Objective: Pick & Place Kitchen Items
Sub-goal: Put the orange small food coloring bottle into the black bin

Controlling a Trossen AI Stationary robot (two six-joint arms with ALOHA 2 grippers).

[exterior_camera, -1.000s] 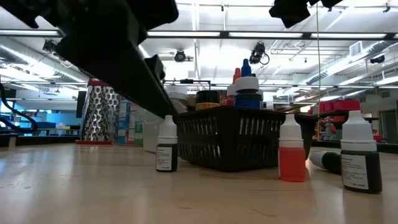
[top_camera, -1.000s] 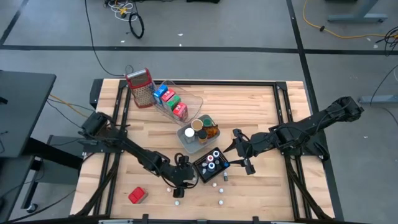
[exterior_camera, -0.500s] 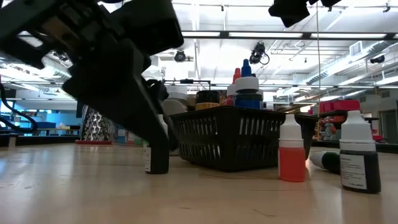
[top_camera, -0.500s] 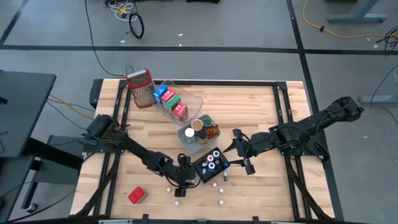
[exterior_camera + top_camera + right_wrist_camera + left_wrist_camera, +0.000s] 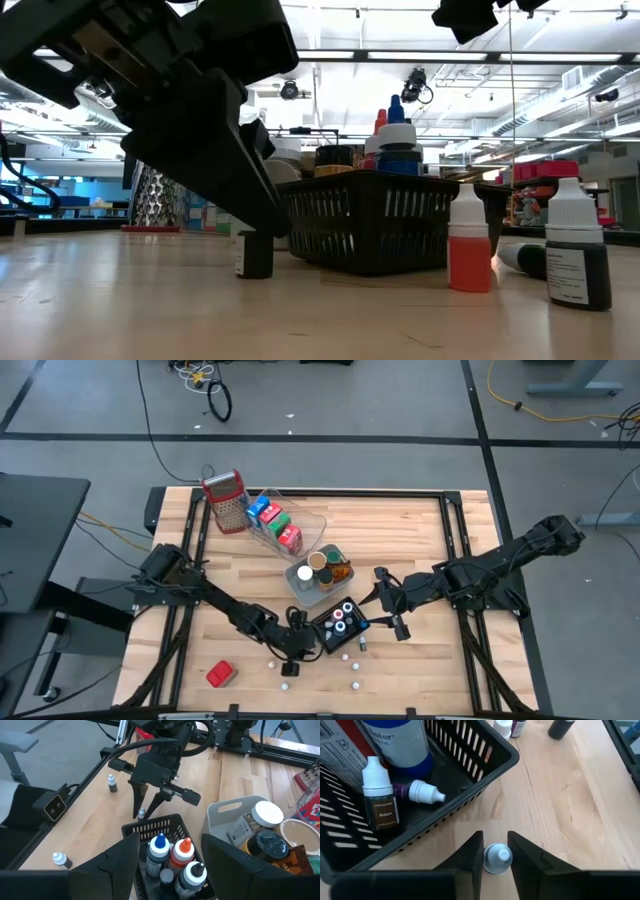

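Note:
A small dark dropper bottle [image 5: 254,256] with a white cap stands on the wood table beside the black basket [image 5: 341,625]. My left gripper [image 5: 495,842] is shut on it, reaching in from the table's left [image 5: 299,648]. Several capped bottles [image 5: 172,855] stand in the basket. My right gripper [image 5: 386,616] hangs open above the basket's right side, with nothing between its fingers [image 5: 170,842]. My left gripper pinches the bottle's white cap [image 5: 497,858] between its two fingers, one on each side. The fingers [image 5: 470,857] slant down from the table's left. The bottle stands upright with its base on the table, close to the basket's wall.
Loose small bottles stand on the table near the front edge [image 5: 286,685] [image 5: 354,683]. An orange one [image 5: 469,245] and a dark one [image 5: 578,256] are among them. A red item [image 5: 220,673] lies front left. A grey tray of jars [image 5: 318,572], a clear tray of cartons [image 5: 282,525] and a grater [image 5: 226,502] sit farther back.
My left gripper has come down over the small bottle beside the basket and drawn its fingers in on the cap. The bottle has stayed upright on the table, shifted only slightly. My right arm has kept still.

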